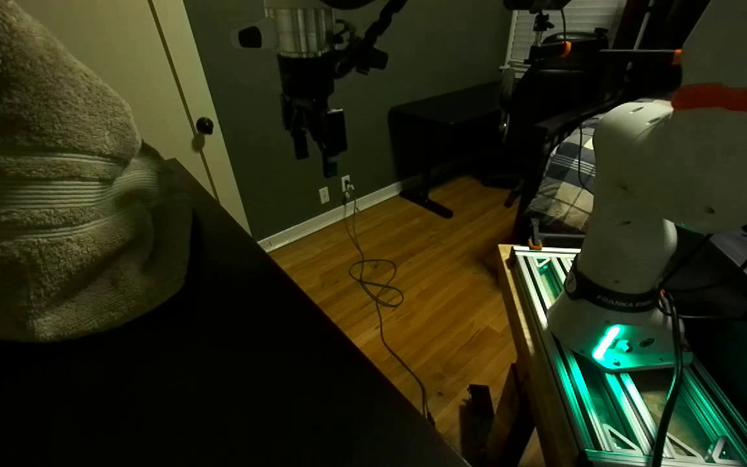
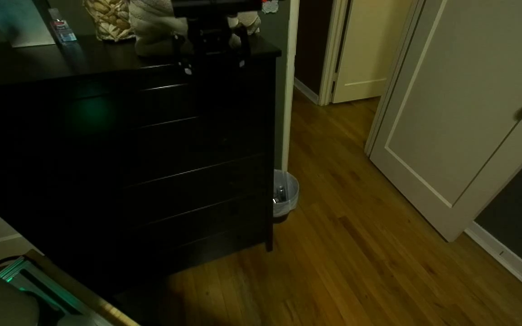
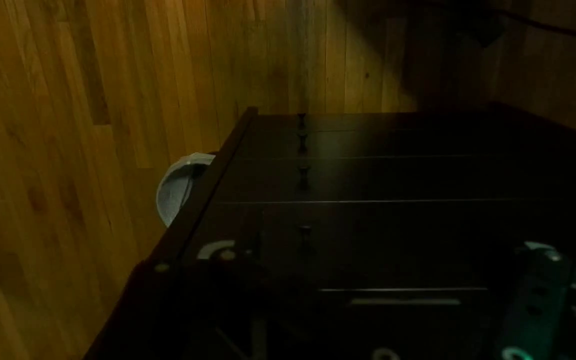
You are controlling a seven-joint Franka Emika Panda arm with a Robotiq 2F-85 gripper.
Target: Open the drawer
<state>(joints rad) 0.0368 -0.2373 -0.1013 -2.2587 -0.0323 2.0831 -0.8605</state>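
A dark dresser with several drawers shows in an exterior view [image 2: 229, 140] and in the wrist view [image 3: 393, 175]. Its drawers look shut, though the front is very dark. Small dark knobs run in a column down the front, one being an upper knob [image 3: 305, 231] in the wrist view. My gripper [image 2: 215, 67] is open and empty in front of the dresser near its top edge. It also shows in an exterior view [image 1: 315, 161], past the dresser's edge. In the wrist view the fingers [image 3: 383, 252] are wide apart, with no knob between them. The uppermost drawer fronts are partly hidden by the gripper.
A beige towel [image 1: 56, 194] lies on the dresser top. A woven basket [image 2: 109, 20], a small bottle [image 2: 64, 29] and a pale panel [image 2: 23, 22] stand there too. A lined trash bin [image 2: 287, 194] stands beside the dresser. A cable [image 1: 377, 285] lies on the floor.
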